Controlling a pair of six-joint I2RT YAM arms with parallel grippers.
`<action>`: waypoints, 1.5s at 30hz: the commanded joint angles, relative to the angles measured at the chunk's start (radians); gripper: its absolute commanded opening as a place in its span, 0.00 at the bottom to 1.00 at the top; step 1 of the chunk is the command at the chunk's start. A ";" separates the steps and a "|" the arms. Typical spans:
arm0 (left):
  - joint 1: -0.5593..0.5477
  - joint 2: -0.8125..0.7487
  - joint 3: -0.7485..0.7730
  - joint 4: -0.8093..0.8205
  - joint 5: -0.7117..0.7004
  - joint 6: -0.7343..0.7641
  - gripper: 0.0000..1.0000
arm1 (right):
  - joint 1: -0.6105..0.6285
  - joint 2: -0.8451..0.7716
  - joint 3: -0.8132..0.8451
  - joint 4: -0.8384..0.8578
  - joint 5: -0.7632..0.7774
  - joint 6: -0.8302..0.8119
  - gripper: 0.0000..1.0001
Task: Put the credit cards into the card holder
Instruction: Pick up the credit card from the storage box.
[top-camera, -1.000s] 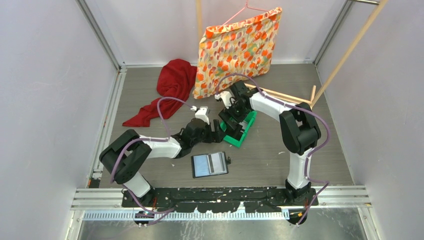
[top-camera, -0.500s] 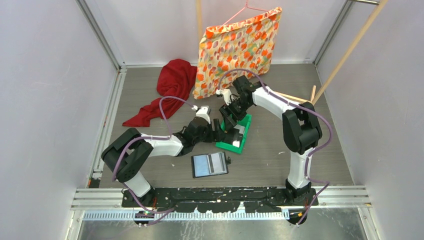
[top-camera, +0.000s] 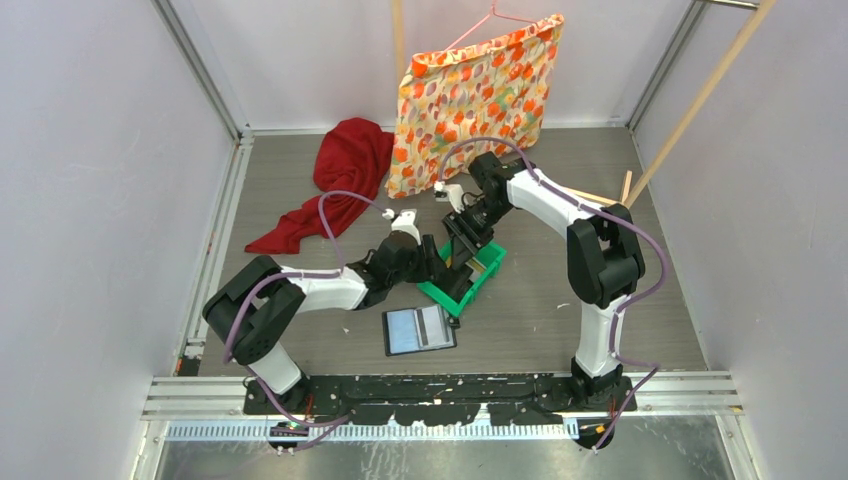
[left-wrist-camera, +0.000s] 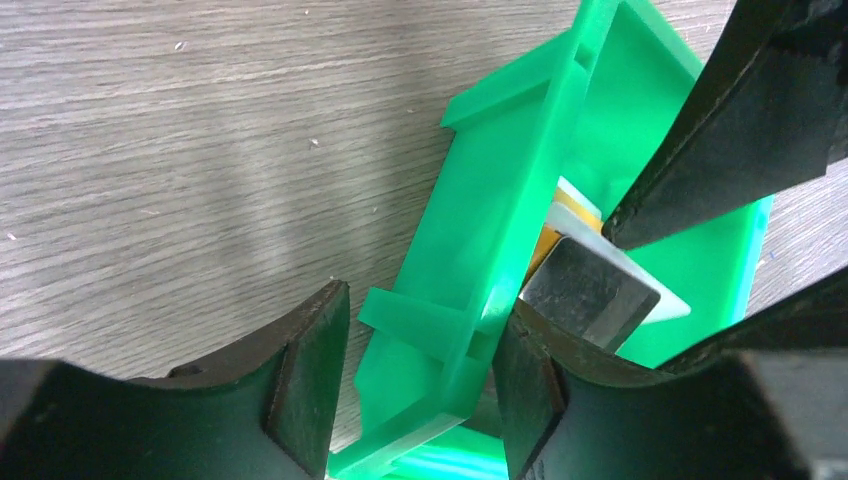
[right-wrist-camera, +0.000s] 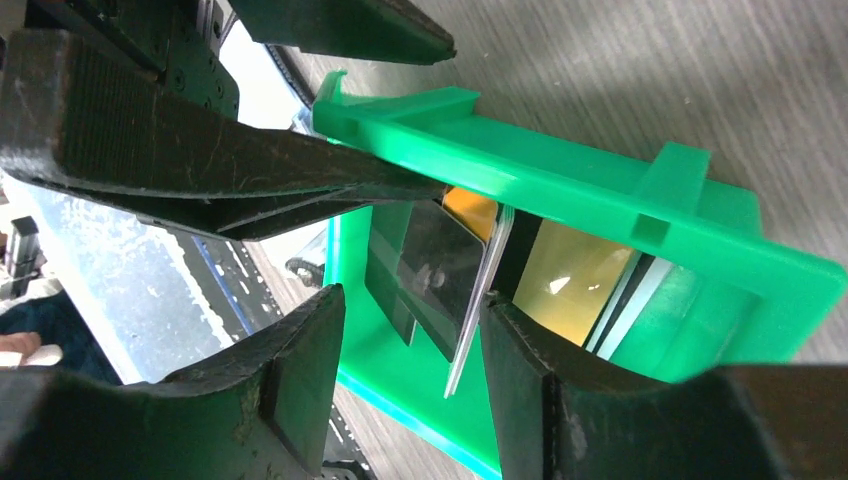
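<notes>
The card holder (top-camera: 420, 329) lies open and flat on the floor, near of both grippers. The credit cards stand inside a green tray (top-camera: 478, 280): a dark shiny one (right-wrist-camera: 430, 270), a yellow-gold one (right-wrist-camera: 575, 290) and a silvery one (left-wrist-camera: 590, 290). My left gripper (top-camera: 437, 262) (left-wrist-camera: 420, 385) straddles the tray's ribbed side wall (left-wrist-camera: 520, 180). Its right finger touches the wall and a slim gap remains at the left finger. My right gripper (top-camera: 467, 250) (right-wrist-camera: 410, 390) reaches into the tray from above, open. The dark card's edge leans on one finger, and the other finger stands well apart.
A red cloth (top-camera: 350, 175) lies at the back left. A flowered fabric bag (top-camera: 475, 100) hangs on a hanger at the back. Thin wooden sticks (top-camera: 570, 188) lie behind the right arm. White walls close in both sides.
The green tray has slid toward the near left and turned. Only the right gripper followed it, and both grippers' jaws have narrowed. The card holder has not moved.
</notes>
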 joint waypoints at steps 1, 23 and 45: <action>0.006 -0.003 0.040 -0.027 -0.044 -0.008 0.52 | 0.007 -0.040 0.022 -0.079 -0.087 -0.004 0.56; 0.006 -0.064 0.071 -0.083 -0.033 -0.013 0.50 | 0.009 -0.072 -0.060 0.141 0.255 0.140 0.63; 0.006 -0.227 -0.188 0.132 0.031 0.098 0.61 | 0.125 -0.092 -0.198 0.304 0.472 0.020 0.78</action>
